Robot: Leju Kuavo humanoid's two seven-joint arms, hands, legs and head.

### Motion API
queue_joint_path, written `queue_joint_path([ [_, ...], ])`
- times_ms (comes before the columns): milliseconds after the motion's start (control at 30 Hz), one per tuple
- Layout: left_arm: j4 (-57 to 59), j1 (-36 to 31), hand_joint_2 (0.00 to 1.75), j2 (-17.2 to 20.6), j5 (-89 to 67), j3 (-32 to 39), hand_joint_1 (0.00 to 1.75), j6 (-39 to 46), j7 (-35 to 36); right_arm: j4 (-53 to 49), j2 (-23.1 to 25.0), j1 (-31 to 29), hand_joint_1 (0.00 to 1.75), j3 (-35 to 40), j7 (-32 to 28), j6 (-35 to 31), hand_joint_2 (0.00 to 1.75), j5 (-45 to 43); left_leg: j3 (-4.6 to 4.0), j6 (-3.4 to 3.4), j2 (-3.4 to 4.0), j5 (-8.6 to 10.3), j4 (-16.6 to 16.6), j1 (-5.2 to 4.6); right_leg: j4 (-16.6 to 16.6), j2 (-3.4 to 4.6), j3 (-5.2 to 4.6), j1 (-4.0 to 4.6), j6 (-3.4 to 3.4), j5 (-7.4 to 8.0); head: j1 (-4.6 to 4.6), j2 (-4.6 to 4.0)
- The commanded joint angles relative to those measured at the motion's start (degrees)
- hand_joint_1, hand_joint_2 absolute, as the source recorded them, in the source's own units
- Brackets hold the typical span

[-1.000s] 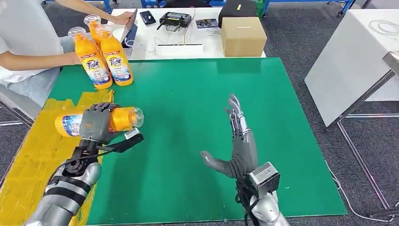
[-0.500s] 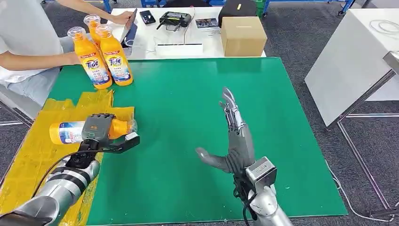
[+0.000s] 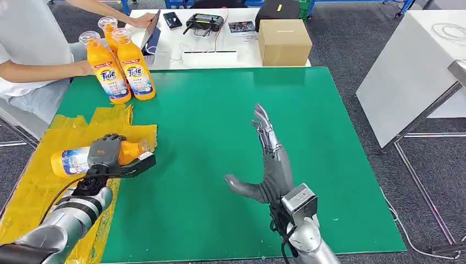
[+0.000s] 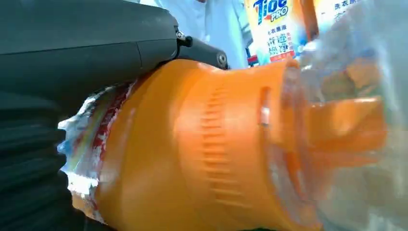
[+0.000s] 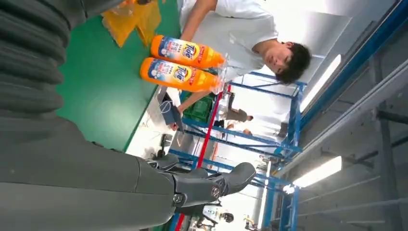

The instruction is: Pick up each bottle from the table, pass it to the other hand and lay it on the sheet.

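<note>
My left hand (image 3: 107, 155) grips an orange detergent bottle (image 3: 71, 160) lying sideways low over the yellow sheet (image 3: 33, 187) at the table's left; its clear cap (image 3: 144, 145) points toward the green mat. Close up, the bottle's orange neck (image 4: 207, 144) lies against my left hand (image 4: 82, 53). My right hand (image 3: 269, 159) stands open in mid table, fingers straight and thumb out, holding nothing; its dark fingers (image 5: 211, 185) show in the wrist view. Three upright orange bottles (image 3: 123, 66) stand at the mat's far left corner, two of these bottles (image 5: 183, 62) also seen from the right wrist.
A person (image 3: 25, 49) sits at the far left with an arm behind the standing bottles. Beyond the green mat (image 3: 220, 110), a white table holds a cardboard box (image 3: 283, 42), a controller (image 3: 204, 23) and a phone (image 3: 172, 20). Another white table (image 3: 412, 71) stands right.
My left hand has carried the bottle leftward and down toward the yellow sheet. My right hand has drifted slightly left, still open.
</note>
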Motion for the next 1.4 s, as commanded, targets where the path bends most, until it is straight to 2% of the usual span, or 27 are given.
queue_joint_path([
  [33, 5.82, -1.81, 1.75, -0.01, 2.57, 4.56, 0.0, -2.23, -2.28, 3.16, -1.04, -2.55, 0.0, 1.18, 0.18, -0.76, 1.75, -0.41, 0.24, -0.01, 0.14, -0.11, -0.01, 0.07, -0.08, 0.17, 0.23, 0.07, -0.06, -0.02, 0.0, 0.0],
  [267, 4.94, -0.98, 1.75, -0.66, 4.72, 6.46, 0.0, -4.47, -3.58, 3.22, -0.97, -2.46, 0.0, 0.77, -0.03, -1.01, 1.75, -0.58, 0.3, -0.01, 0.1, -0.08, -0.05, 0.04, -0.09, 0.13, 0.3, 0.04, -0.05, -0.02, 0.0, 0.0],
  [533, 3.43, -0.14, 1.75, -2.67, 9.69, 10.53, 0.0, -1.6, -9.9, 3.81, -1.0, -2.13, 0.0, 0.44, 0.22, -1.61, 1.75, -0.36, 0.31, 0.0, 0.0, -0.06, -0.05, 0.02, -0.09, 0.03, 0.31, 0.02, -0.03, -0.03, 0.0, 0.0],
  [600, 1.91, 0.77, 1.75, -3.51, 12.7, 12.3, 0.0, 0.97, -13.54, 3.72, -1.09, -1.86, 0.0, 0.19, 0.23, -1.89, 1.75, -0.34, 0.39, 0.01, 0.0, -0.1, -0.05, 0.05, -0.14, 0.04, 0.42, 0.05, -0.04, -0.05, 0.0, 0.0],
  [700, 1.91, 0.77, 1.75, -3.51, 12.7, 12.3, 0.0, 0.97, -13.54, 3.72, -1.09, -1.86, 0.0, 0.19, 0.23, -1.89, 1.75, -0.34, 0.26, 0.01, 0.0, -0.05, -0.04, 0.02, -0.09, 0.02, 0.27, 0.01, -0.02, -0.02, 0.0, 0.0],
  [767, -0.44, 2.04, 1.75, -4.25, 16.14, 13.7, 0.0, 3.56, -18.51, 3.55, -1.29, -1.46, 0.0, 0.01, 0.22, -2.05, 1.75, -0.3, 0.34, 0.01, -0.05, -0.1, -0.01, 0.05, -0.11, -0.02, 0.38, 0.05, -0.04, -0.06, 0.02, 0.0],
  [833, -5.84, 4.83, 1.75, -5.5, 21.9, 14.84, 0.0, 6.38, -25.92, 3.15, -1.68, -0.51, 0.0, -0.46, -0.13, -2.58, 1.75, 0.07, 0.28, 0.0, -0.03, -0.06, -0.05, 0.03, -0.11, 0.0, 0.3, 0.02, -0.04, -0.04, 0.0, 0.0],
  [900, -13.2, 8.51, 1.75, -6.87, 28.06, 14.57, 0.0, 4.44, -31.24, 2.59, -1.96, 0.73, 0.0, -1.3, -0.43, -3.14, 1.75, 0.48, 0.23, 0.0, -0.05, -0.04, -0.06, 0.0, -0.1, -0.04, 0.24, 0.0, -0.03, -0.03, -0.02, 0.0],
  [1067, -40.44, 22.7, 1.75, -6.91, 36.5, 6.39, 0.0, -0.44, -31.25, -0.06, -2.54, 5.49, 0.0, -4.76, -1.59, -4.54, 1.75, 2.51, 0.36, 0.04, -0.12, -0.14, -0.08, 0.01, -0.21, -0.09, 0.42, 0.01, -0.01, -0.12, 0.0, 0.0],
  [1167, -43.11, 24.0, 1.75, -6.64, 36.56, 5.47, 0.0, -0.64, -30.34, -0.49, -2.62, 6.05, 0.0, -5.2, -1.73, -4.45, 1.75, 2.63, 0.27, 0.01, -0.04, -0.2, 0.02, 0.02, -0.12, 0.01, 0.29, 0.02, -0.02, -0.13, 0.0, 0.0],
  [1333, -63.3, 34.02, 1.75, -5.64, 42.9, 1.16, 0.0, -3.11, -31.97, -4.04, -1.9, 11.93, 0.0, -10.18, -2.54, -6.57, 1.75, 4.65, 0.01, 0.0, -0.02, -0.13, 0.02, -0.01, -0.07, 0.03, -0.01, -0.01, -0.04, -0.07, 0.0, 0.0],
  [1400, -65.34, 35.11, 1.75, -5.58, 42.83, 0.71, 0.0, -3.24, -31.49, -4.47, -2.0, 12.56, 0.0, -10.53, -2.9, -6.38, 1.75, 4.77, 0.15, 0.0, -0.03, -0.23, 0.03, 0.03, -0.09, 0.02, 0.14, 0.03, -0.06, -0.15, 0.0, 0.0],
])
